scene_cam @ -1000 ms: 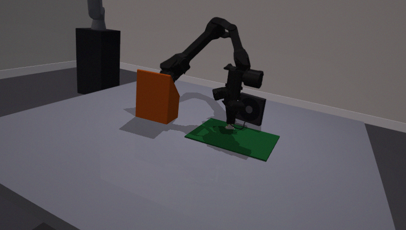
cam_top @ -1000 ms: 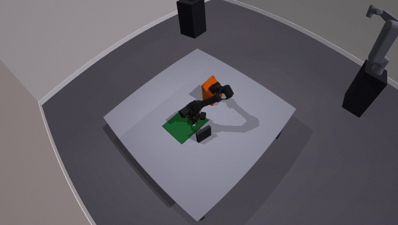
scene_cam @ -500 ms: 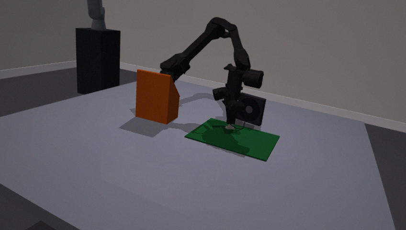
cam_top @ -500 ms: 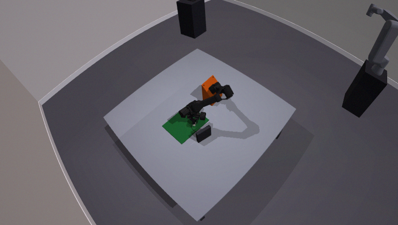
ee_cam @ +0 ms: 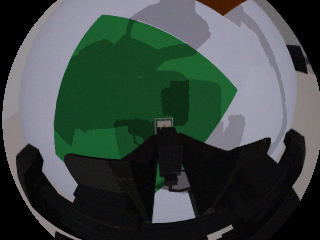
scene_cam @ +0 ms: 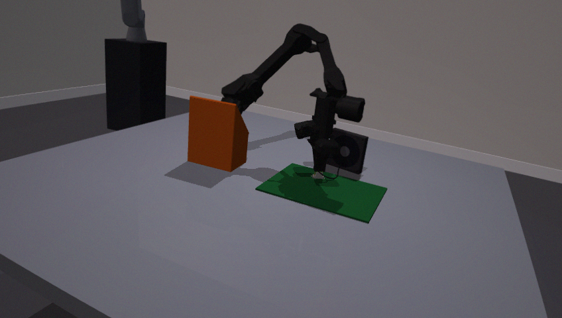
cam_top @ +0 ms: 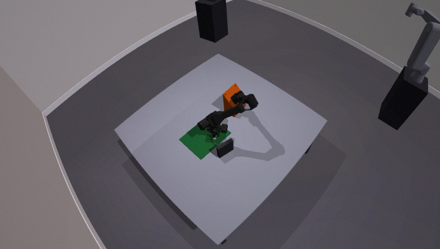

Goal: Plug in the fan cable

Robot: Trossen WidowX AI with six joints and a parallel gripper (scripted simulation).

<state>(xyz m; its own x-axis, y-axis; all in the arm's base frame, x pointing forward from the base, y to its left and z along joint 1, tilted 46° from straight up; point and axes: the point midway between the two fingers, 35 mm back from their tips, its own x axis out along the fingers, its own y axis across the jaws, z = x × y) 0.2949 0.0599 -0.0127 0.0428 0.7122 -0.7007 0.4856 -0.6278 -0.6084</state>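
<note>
1. Reaching down over a green board (scene_cam: 346, 199), the black arm's gripper (scene_cam: 318, 175) points straight at the board's near-fan edge, its jaws closed to a narrow gap on a small black plug (ee_cam: 163, 122).
2. Judging by the pose, the step in hand is seating the plug on the four-pin header; the plug sits at or just above the board surface, with the fan (scene_cam: 348, 151) standing upright just behind the board and a thin dark cable (scene_cam: 331, 179) looping from it towards the fingertips.
3. Next, by that reading, comes a straight downward push until the plug bottoms out, then opening the jaws and lifting away so nothing is touched.
4. Hard to make out: the header's pins, and whether the plug has already met them; the wrist view shows the black plug between dark fingers, with the pale header just beyond it, and shadow covers the board beneath.
5. An orange block (scene_cam: 215, 134) hides the arm's base in the exterior view, and the top view shows the plug only as a speck.
</note>
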